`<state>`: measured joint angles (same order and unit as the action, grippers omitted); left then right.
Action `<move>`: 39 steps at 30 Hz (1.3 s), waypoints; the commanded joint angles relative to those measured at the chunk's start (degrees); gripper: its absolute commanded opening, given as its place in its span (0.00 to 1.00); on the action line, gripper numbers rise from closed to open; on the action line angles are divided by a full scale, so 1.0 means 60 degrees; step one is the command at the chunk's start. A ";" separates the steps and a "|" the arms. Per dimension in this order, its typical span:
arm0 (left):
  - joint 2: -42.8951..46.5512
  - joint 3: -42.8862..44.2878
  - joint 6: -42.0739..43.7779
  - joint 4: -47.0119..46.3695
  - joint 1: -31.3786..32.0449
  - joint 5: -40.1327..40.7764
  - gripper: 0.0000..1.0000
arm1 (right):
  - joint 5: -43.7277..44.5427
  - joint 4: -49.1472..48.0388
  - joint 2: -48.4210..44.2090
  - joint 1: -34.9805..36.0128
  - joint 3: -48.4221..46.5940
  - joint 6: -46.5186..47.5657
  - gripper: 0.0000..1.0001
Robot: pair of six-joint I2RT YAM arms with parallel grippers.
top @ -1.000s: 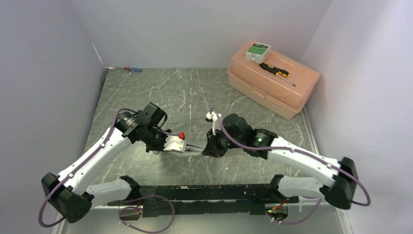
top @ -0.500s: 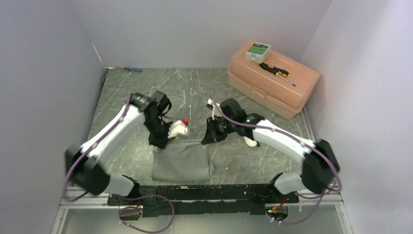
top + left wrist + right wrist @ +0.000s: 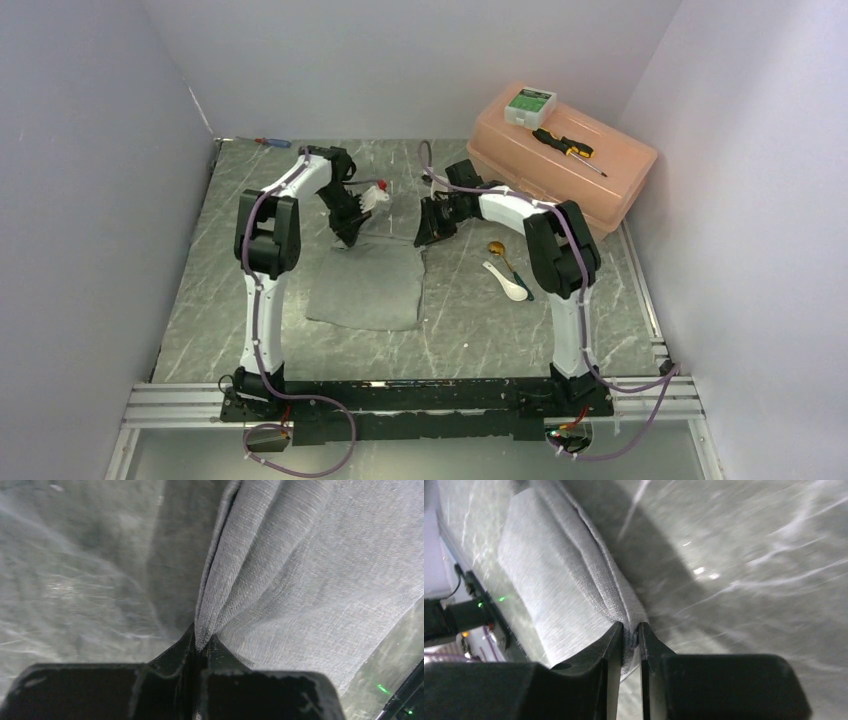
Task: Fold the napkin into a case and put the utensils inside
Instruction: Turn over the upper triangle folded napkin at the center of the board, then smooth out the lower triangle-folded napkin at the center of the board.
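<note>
The left gripper (image 3: 346, 240) is clamped shut on the far left corner of the napkin (image 3: 368, 288), some way to the right of and nearer than the red-and-blue screwdriver (image 3: 272, 142), which lies in the back left corner of the marbled table (image 3: 250, 300). In the left wrist view the two black fingertips of this gripper (image 3: 200, 649) meet with a bunched edge of grey cloth (image 3: 300, 580) pinched between them, and the weave fans out away from the pinch over the tabletop. The napkin is on the table between the two arms. Its near part lies flat and roughly rectangular, while its far edge is raised to the grippers at both corners.

The right gripper (image 3: 423, 237) grips the far right corner of the cloth. Its wrist view shows the fingers (image 3: 631, 636) closed on several stacked layers of the fabric (image 3: 559, 590), which run away from it in a long fold.

To the right of the napkin, and apart from it, the two spoons lie close together on the bare table. The gold-bronze spoon (image 3: 497, 248) has its bowl farther from the arm bases, and the white spoon (image 3: 510, 284) is just beside its dark handle. Behind them at the back right stands a peach toolbox (image 3: 590, 195), with a small green-and-white box (image 3: 530, 104) and a black-and-yellow screwdriver (image 3: 568, 147) resting on its lid
</note>
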<state>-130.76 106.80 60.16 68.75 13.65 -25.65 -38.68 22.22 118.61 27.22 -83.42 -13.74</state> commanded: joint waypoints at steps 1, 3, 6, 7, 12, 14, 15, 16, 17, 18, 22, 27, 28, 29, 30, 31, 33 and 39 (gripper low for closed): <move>-0.0944 0.0991 -0.0316 -0.0066 -0.0072 -0.0037 0.05 | 0.0076 0.0197 0.1027 -0.0392 -0.1081 0.0690 0.29; -0.1274 0.1270 -0.0548 -0.0197 -0.0159 -0.0101 0.06 | 0.0499 0.0015 0.1263 -0.0419 -0.1411 0.0689 0.40; -0.1532 0.1483 -0.0906 -0.0347 -0.0297 -0.0166 0.16 | 0.1173 -0.0260 0.1307 -0.0414 -0.1532 0.0591 0.69; -0.1537 0.1472 -0.1000 -0.0416 -0.0341 -0.0190 0.20 | 0.1379 -0.0348 0.1252 -0.0413 -0.1494 0.0543 0.75; -0.1211 0.1060 -0.1561 -0.0921 -0.0525 -0.0149 0.78 | 0.2649 -0.1567 -0.0013 -0.0276 -0.0182 0.0264 0.94; -0.0893 0.1003 -0.1911 -0.1255 -0.0695 -0.0147 0.83 | 0.3594 -0.1703 -0.0523 -0.0024 0.0192 0.0356 0.90; -0.0748 0.1057 -0.2183 -0.1431 -0.0801 -0.0081 0.84 | 0.4083 -0.1789 -0.0775 0.0162 0.0393 0.0415 0.88; -0.0598 0.1179 -0.2425 -0.1542 -0.0899 -0.0051 0.84 | 0.4459 -0.1893 -0.1006 0.0340 0.0631 0.0471 0.86; -0.0463 0.1313 -0.2631 -0.1586 -0.0999 -0.0084 0.84 | 0.4795 -0.1962 -0.1274 0.0493 0.0825 0.0478 0.84; -0.0314 0.1416 -0.2798 -0.1639 -0.1112 -0.0133 0.84 | 0.5026 -0.2006 -0.1436 0.0651 0.1025 0.0466 0.82; 0.0355 0.1022 -0.2844 -0.2220 -0.1270 0.0296 0.83 | 0.5521 -0.2284 -0.1923 0.0952 0.1744 0.0071 0.70; 0.0816 -0.0221 -0.2843 -0.3094 -0.1257 0.0287 0.60 | 0.4952 -0.2178 -0.1572 0.0972 0.1712 -0.0251 0.48; 0.0793 -0.0312 -0.2878 -0.3164 -0.1260 0.0266 0.56 | 0.4938 -0.2174 -0.1468 0.0971 0.1682 -0.0289 0.41; 0.0750 -0.0413 -0.2913 -0.3231 -0.1260 0.0271 0.54 | 0.4992 -0.2173 -0.1351 0.0973 0.1614 -0.0309 0.37; 0.0733 -0.0479 -0.2956 -0.3296 -0.1257 0.0283 0.52 | 0.5076 -0.2093 -0.1184 0.0973 0.1531 -0.0304 0.34; 0.0740 -0.0553 -0.2983 -0.3358 -0.1263 0.0311 0.52 | 0.5226 -0.1929 -0.1062 0.0971 0.1381 -0.0281 0.33; 0.0828 -0.0782 -0.3078 -0.3607 -0.1257 0.0386 0.51 | 0.5396 -0.1809 -0.0963 0.0971 0.1264 -0.0217 0.35; 0.1206 -0.1609 -0.3605 -0.4932 -0.1264 0.0824 0.51 | 0.5611 -0.1881 -0.0715 0.0984 0.1014 -0.0119 0.27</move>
<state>-126.76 100.14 41.58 46.46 6.04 -23.31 -7.49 11.62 114.06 33.08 -73.84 -14.61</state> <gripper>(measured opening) 0.510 0.331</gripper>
